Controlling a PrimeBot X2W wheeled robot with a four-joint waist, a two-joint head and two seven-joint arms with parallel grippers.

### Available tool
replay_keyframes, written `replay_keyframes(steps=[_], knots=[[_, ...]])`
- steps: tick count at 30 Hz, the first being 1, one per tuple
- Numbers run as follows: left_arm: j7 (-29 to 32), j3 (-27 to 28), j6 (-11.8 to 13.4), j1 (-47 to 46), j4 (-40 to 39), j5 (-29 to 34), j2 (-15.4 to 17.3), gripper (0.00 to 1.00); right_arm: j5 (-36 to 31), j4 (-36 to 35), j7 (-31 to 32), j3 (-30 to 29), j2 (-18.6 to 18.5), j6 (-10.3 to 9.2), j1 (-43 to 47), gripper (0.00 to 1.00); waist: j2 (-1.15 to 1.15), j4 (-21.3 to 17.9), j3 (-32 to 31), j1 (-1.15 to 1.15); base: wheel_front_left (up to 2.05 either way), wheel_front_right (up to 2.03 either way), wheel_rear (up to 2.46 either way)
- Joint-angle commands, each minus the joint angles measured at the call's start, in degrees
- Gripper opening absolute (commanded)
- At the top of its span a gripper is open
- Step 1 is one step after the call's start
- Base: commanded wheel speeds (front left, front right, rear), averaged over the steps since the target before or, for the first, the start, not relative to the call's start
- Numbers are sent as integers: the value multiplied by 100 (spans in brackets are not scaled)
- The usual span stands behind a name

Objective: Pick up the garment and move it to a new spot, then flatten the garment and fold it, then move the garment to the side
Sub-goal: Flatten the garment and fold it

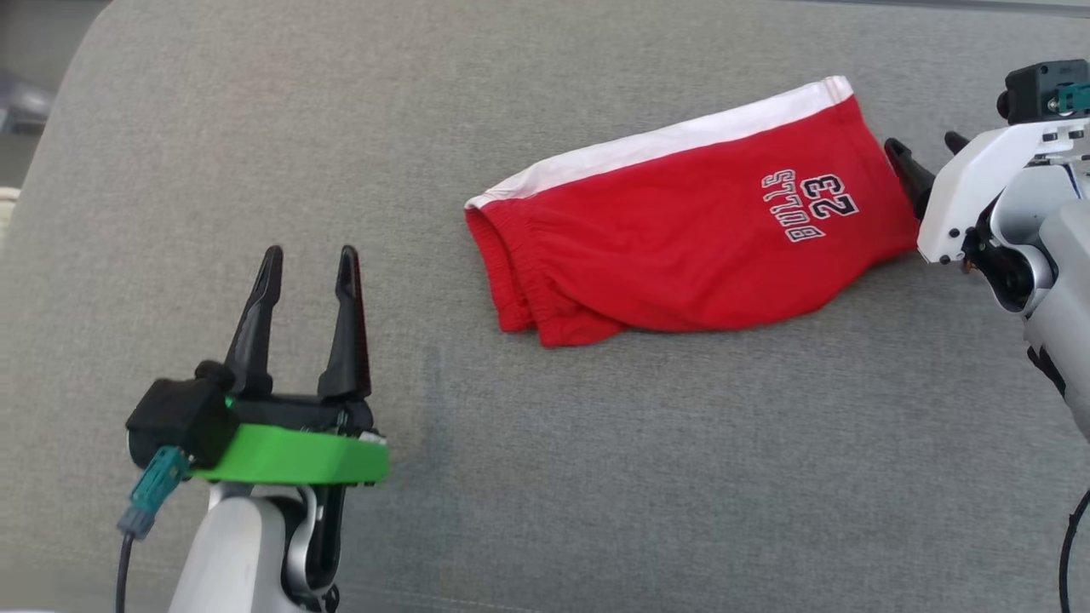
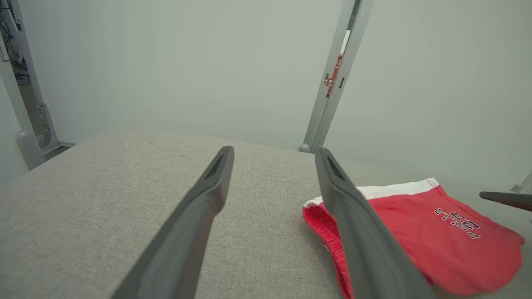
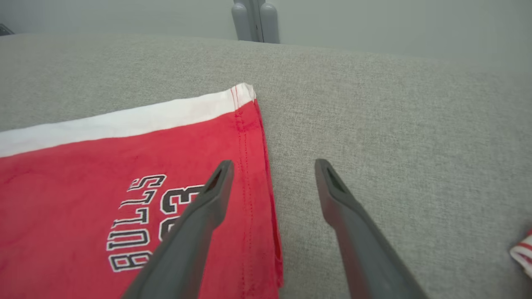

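The red shorts (image 1: pixel 681 238), folded, with a white stripe and "BULLS 23" print, lie toward the far right of the grey padded surface (image 1: pixel 596 468), well in from its left edge. The right gripper (image 1: pixel 921 142) straddles their hem with its fingers spread wide, gripping nothing. The left gripper (image 1: pixel 310 253) stands near the front left, equally wide and empty. A striped cloth scrap (image 3: pixel 521 253) lies beyond the right gripper.
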Motion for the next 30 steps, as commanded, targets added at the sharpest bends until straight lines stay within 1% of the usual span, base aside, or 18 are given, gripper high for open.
replay_keyframes(steps=[1, 5, 10, 14, 15, 16, 17, 18, 20, 24, 28, 30], knots=[[2, 42, -47, 159, -42, 92, 13, 100, 14, 133, 39, -48, 54, -9, -87, 100, 0, 201, 153, 0, 0, 0, 0], [2, 71, -95, 364, -94, 218, 14, 100, -74, 522, 155, -116, 152, -10, -191, 100, 0, 363, 257, 0, 0, 0, 0], [2, 94, -111, 458, -192, 117, 13, 100, -280, 1013, 208, -114, 288, -9, -325, 100, 0, 528, 325, 0, 0, 0, 0], [2, 44, -111, 464, -226, 74, 13, 100, -276, 1247, 370, -102, 507, -5, -248, 100, 0, 601, 333, 0, 0, 0, 0], [2, 35, -104, 464, -227, 72, 13, 100, -248, 1255, 444, -84, 584, 1, -194, 82, 0, 608, 331, 0, 0, 0, 0], [2, 34, -93, 464, -228, 73, 13, 100, -217, 1262, 505, -77, 644, 11, -132, 55, 0, 608, 324, 0, 0, 0, 0], [2, 36, -81, 469, -229, 72, 13, 100, -208, 1259, 549, -56, 678, 11, -72, 55, 0, 602, 310, 0, 0, 0, 0], [2, 47, -62, 488, -226, 72, 14, 100, -207, 1256, 594, -31, 699, 10, -6, 0, 0, 585, 289, 0, 0, 0, 0], [2, 77, -34, 531, -212, 83, 14, 100, -204, 1244, 563, -12, 671, 8, 81, 0, 0, 535, 238, 0, 0, 0, 0], [2, 99, -66, 620, -146, 160, 14, 100, -275, 1283, 239, -54, 554, -13, 109, 0, 0, 399, 76, 0, 0, 0, 0], [2, 127, -85, 723, -113, 215, 14, 100, -195, 1355, -94, -222, 439, -13, 154, 0, 0, 211, -173, 0, 0, 0, 0], [2, 154, -79, 777, -135, 222, 14, 100, -134, 1416, -122, -308, 402, -12, 222, 0, 0, 94, -303, 0, 0, 0, 0]])
